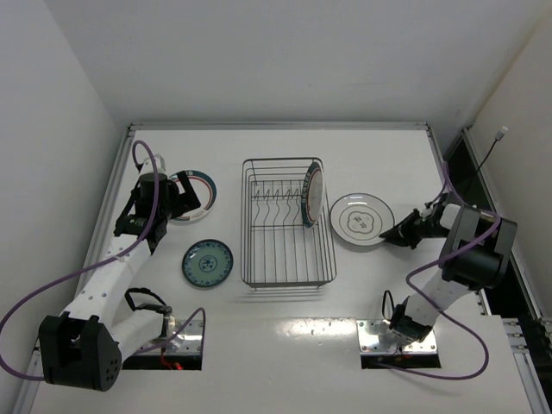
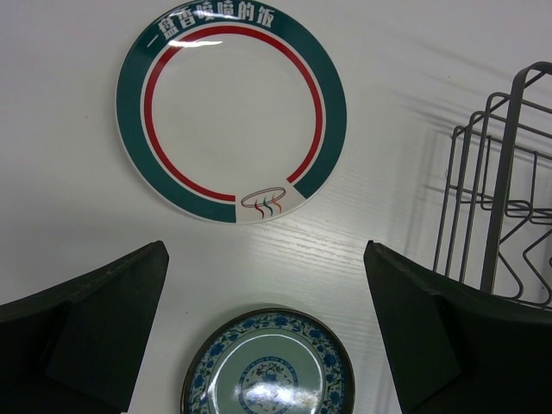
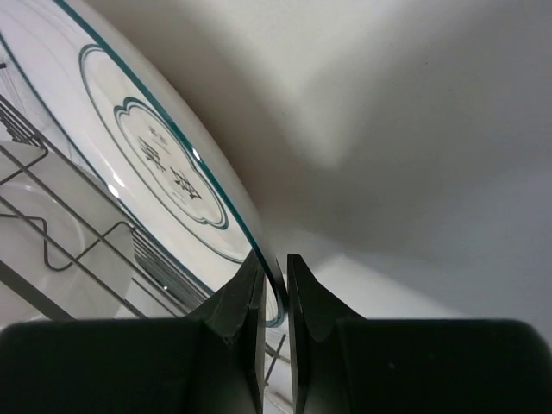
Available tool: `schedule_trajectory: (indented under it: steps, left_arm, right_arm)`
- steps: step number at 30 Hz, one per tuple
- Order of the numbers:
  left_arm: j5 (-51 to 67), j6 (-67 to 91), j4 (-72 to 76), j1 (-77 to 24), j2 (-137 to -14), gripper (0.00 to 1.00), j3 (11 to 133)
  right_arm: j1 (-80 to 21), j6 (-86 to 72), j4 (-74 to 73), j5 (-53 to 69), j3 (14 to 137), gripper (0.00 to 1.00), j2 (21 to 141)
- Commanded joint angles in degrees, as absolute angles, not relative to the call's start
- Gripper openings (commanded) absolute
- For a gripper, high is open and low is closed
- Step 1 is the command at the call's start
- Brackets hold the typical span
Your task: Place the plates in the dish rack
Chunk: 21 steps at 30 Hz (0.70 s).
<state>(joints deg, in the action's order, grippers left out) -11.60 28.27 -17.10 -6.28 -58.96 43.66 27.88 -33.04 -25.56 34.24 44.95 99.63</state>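
Note:
The dish rack (image 1: 285, 222) stands mid-table with one green-and-red banded plate (image 1: 312, 195) upright on edge among its tines at the right. A second banded plate (image 1: 204, 190) lies flat at the far left, also in the left wrist view (image 2: 231, 112). My left gripper (image 1: 184, 200) hangs open and empty above its near edge (image 2: 266, 259). The small teal plate (image 1: 207, 263) lies flat nearer me (image 2: 267, 366). My right gripper (image 1: 395, 233) is shut on the right rim of the pale grey-white plate (image 1: 360, 217), whose rim sits between the fingertips (image 3: 274, 267).
The rack's left wall (image 2: 504, 190) is at the right of the left wrist view. Its wires (image 3: 52, 246) show beyond the pale plate (image 3: 155, 147) in the right wrist view. White walls close in the table on the far, left and right sides.

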Motion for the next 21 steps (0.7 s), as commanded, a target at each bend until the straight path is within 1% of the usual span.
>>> schedule_trajectory:
  steps: [1, 6, 8, 10, 11, 14, 17, 18, 19, 21]
  left_arm:
    - [-11.6, 27.6, -15.91, -6.59, -57.66, 0.96, 45.88]
    - [-10.99, 27.6, -15.91, -6.59, -58.18, 0.96, 45.88]
    - [-10.99, 28.12, -15.91, -6.59, -58.18, 0.96, 45.88]
    - [-10.99, 28.12, -15.91, -6.59, -58.18, 0.96, 45.88]
    - [-10.99, 28.12, -15.91, -6.59, -58.18, 0.96, 45.88]
    - [-10.99, 28.12, -15.91, -6.59, -58.71, 0.96, 45.88]
    - [-10.99, 28.12, -15.91, -6.59, -58.71, 0.96, 45.88]
    - [-11.51, 28.12, -15.91, -6.59, -58.71, 0.96, 45.88]
    - [-11.51, 28.12, -15.91, -6.59, -58.71, 0.96, 45.88]
    - [-11.51, 28.12, -15.91, -6.59, -59.23, 0.96, 45.88]
  right_arm:
    - [28.3, -32.96, -26.09, 27.26, 48.22, 0.0, 93.11]
    - [23.22, -36.46, -32.51, 17.68, 61.31, 0.0, 85.62]
    - [21.37, -38.92, -33.57, 12.51, 64.67, 0.0, 81.59]
    - [18.38, -39.64, -33.57, 8.64, 67.22, 0.0, 79.2]
    - [15.67, -40.16, -34.88, 6.61, 70.72, 0.0, 77.88]
    - [11.0, -40.17, -35.42, -0.25, 77.31, 0.0, 76.82]
    - [3.28, -38.5, -37.87, -5.87, 82.77, 0.0, 76.11]
    - [3.25, -38.5, -38.4, -5.89, 84.01, 0.0, 76.11]
    - [0.29, -37.97, -38.41, -7.72, 85.15, 0.0, 76.11]
    - [-2.53, -36.48, -39.98, -9.48, 88.32, 0.0, 77.51]
